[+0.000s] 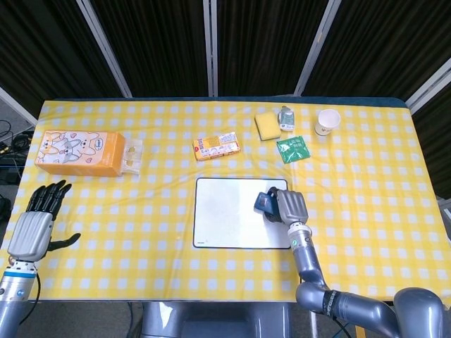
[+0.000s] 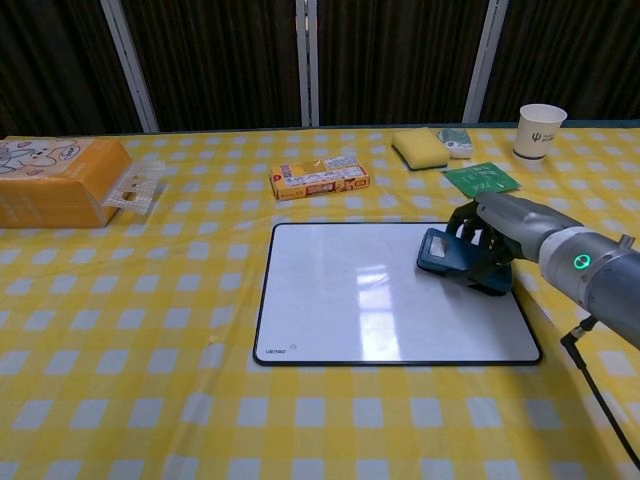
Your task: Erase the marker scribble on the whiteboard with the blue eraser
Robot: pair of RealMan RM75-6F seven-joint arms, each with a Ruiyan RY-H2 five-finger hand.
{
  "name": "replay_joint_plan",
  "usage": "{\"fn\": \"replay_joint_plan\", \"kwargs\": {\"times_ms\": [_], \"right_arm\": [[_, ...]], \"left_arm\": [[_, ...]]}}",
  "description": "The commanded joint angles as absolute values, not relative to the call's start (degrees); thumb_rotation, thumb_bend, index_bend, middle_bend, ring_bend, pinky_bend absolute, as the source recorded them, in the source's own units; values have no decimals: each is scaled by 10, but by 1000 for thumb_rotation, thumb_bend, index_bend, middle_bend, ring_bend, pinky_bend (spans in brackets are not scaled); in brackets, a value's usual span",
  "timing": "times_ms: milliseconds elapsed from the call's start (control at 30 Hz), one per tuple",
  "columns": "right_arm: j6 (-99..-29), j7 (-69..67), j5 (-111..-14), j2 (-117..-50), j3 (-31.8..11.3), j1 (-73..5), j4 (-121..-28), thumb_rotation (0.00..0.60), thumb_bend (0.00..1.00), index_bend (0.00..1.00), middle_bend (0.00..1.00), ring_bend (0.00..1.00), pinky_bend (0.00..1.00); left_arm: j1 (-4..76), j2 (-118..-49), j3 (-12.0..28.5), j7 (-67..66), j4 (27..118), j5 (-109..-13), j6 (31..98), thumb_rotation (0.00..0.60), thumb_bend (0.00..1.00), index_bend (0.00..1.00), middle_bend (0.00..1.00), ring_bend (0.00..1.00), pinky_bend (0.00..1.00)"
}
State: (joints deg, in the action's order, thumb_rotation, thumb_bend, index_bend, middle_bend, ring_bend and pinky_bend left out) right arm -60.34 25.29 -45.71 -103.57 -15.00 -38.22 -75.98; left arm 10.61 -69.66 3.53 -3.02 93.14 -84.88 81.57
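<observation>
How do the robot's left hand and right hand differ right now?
The left hand holds nothing, fingers apart; the right hand grips the blue eraser. The left hand sits at the table's near left edge, away from the whiteboard; the right hand is at the whiteboard's right edge, with the eraser on the surface. The left hand shows only in the head view; the right hand shows in both. Both are grey with dark fingers.
</observation>
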Motion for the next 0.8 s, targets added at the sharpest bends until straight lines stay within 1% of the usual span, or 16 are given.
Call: {"fn": "replay_joint_plan", "kwargs": {"times_ms": [33,267,400,500,567,800], "right_arm": [[-597,251,-462,-1037,-144,-381,-781,600,324,837,728,739,752],[-588,269,-475,-1056,-117,-386,-820,600,325,837,728,741,753],[-593,283,-477,-1057,-111,-388,-827,600,324,837,729,742,754],[-601,288,-475,-1057,-114,-387,-825,600,325,837,729,742,754],[-609,283,-468,-1047,-128,-384,-819,600,325,837,728,742,754],[-626,265,-471,-1031,-148,-377,-793,600,325,837,729,742,754]], "left_arm": [[106,-697,35,-31,933,-850,817,600,13,0,0,0,0],[105,-695,35,-29,933,-850,818,600,12,0,0,0,0],[104,-694,34,-27,931,-851,819,600,13,0,0,0,0],[104,-694,33,-26,931,-853,820,600,13,0,0,0,0],[103,-694,33,-25,931,-853,821,600,13,0,0,0,0],[103,-694,32,-29,934,-856,822,600,13,0,0,0,0]]}}
